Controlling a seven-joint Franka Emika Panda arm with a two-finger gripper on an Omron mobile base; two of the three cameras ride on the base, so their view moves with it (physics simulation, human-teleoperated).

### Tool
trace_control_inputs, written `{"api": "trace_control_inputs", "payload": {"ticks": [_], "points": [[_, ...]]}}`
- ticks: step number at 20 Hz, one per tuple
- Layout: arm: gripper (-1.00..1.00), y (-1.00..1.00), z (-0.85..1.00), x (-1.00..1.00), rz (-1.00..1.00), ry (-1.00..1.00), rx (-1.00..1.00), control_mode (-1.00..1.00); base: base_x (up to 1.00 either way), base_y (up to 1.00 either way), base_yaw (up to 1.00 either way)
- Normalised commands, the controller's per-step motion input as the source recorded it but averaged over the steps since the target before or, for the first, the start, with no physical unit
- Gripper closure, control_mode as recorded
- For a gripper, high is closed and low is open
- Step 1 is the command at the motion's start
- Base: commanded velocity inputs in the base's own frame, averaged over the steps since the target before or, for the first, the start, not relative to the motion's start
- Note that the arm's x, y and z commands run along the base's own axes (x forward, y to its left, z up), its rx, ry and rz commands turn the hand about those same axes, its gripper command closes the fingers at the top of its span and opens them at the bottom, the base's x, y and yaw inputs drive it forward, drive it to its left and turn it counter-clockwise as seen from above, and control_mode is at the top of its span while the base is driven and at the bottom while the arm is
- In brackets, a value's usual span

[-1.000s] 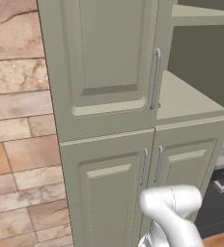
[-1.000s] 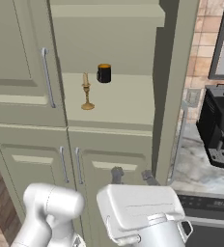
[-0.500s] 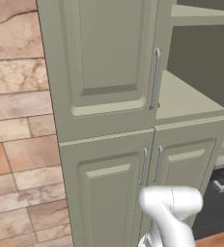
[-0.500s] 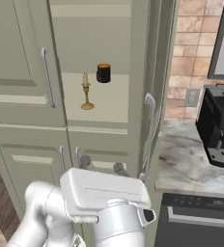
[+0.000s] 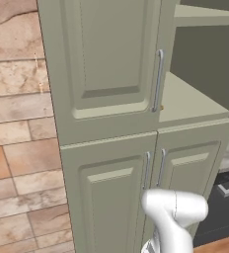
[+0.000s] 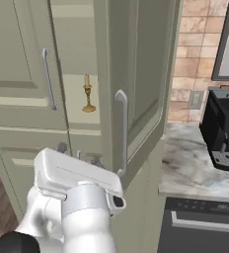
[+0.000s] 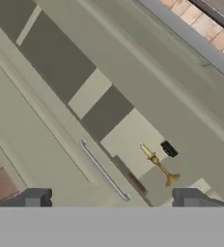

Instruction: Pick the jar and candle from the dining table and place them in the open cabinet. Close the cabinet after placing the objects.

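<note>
In the right base view, the tall sage-green cabinet (image 6: pixel 18 59) with panelled doors has its left door at nine o'clock, silver bar handle (image 6: pixel 48 79) upright. At eleven o'clock of centre the small gold goblet-shaped candle (image 6: pixel 88 94) stands upright on the flat inner shelf (image 6: pixel 79 112), showing through the gap between the doors. The right door (image 6: pixel 136 74) is partly swung across the opening. In the hand view the two-finger gripper (image 7: pixel 114 198) is spread wide and empty; the candle stands at four o'clock, well apart, beside a short black cylinder (image 7: pixel 169 149).
</note>
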Motion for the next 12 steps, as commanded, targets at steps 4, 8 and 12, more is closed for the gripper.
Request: {"api": "trace_control_inputs", "payload": {"ticks": [4, 8, 12], "points": [[-1.0, 0.63, 0.0, 1.0, 0.0, 0.0, 0.0, -1.0, 0.0, 0.0, 0.0], [-1.0, 0.62, -0.01, 1.0, 0.0, 0.0, 0.0, -1.0, 0.0, 0.0, 0.0], [-1.0, 0.58, -0.04, 1.0, 0.0, 0.0, 0.0, -1.0, 0.0, 0.0, 0.0]]}}
